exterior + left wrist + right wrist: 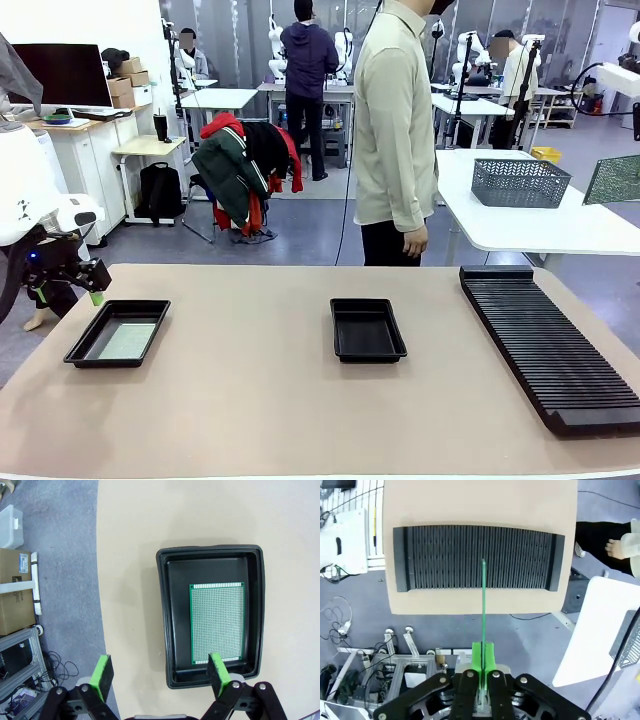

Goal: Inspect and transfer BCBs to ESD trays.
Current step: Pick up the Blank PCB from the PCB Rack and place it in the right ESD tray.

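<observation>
Two boards are in play. One board point(217, 622) lies flat in the left tray point(161, 605), set toward one side. A second board point(483, 595) is clamped edge-on in the right pincer point(483, 652), high above the ribbed rack point(445, 555) at the right of the table point(250, 400). The left pincer point(160, 662) hangs over the filled tray with its fingers apart, holding nothing. The middle tray point(368, 357) looks empty. Gripped by one short edge, the raised board could swing or slip while crossing, I reckon. Edge-on, its face is hard to read, and from the front it is cut off at the right.
</observation>
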`<state>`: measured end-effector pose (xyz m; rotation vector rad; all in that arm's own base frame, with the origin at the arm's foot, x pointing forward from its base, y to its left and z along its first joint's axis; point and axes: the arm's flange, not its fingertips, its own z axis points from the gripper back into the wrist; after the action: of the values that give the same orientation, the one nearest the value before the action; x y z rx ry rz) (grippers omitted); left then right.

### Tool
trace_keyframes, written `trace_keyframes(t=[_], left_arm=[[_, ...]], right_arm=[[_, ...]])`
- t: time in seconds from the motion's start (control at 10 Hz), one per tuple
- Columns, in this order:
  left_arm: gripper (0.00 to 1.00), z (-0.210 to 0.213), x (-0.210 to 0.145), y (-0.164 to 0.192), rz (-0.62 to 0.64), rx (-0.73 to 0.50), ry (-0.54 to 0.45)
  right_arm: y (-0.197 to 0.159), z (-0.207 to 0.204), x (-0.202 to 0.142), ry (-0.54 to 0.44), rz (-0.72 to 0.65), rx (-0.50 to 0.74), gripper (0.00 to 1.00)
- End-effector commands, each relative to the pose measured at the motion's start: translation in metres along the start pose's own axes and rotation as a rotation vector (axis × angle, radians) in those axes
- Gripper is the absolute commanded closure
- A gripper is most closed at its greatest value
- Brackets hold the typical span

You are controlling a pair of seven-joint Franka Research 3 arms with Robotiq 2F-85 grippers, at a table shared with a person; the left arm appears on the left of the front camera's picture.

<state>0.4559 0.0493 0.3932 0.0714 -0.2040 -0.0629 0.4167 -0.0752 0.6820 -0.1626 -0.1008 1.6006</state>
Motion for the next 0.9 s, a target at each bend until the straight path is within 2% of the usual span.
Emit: trace_keyframes(t=[0.0,0.2,0.3,0.8], left_arm=[[0.0,-0.0014,0.0003,0.0008,0.001,0.001,-0.008],[0.0,-0.0014,0.0003,0.0008,0.001,0.001,-0.008],[0.0,-0.0014,0.0003,0.0008,0.001,0.001,-0.008],[0.0,-0.0014,0.0003,0.0008,0.001,0.001,-0.008]], right_arm=[[-0.0104,0.0058,0.0017,-0.022,-0.055,0.047,1.0],[-0.0098,0.0063,-0.0012,-0.057,-0.064,0.053,1.0],[-0.0063,0.0032,-0.0008,-0.003,-0.03,0.036,1.0],[-0.0063,0.0032,-0.0008,-0.003,-0.03,0.036,1.0]])
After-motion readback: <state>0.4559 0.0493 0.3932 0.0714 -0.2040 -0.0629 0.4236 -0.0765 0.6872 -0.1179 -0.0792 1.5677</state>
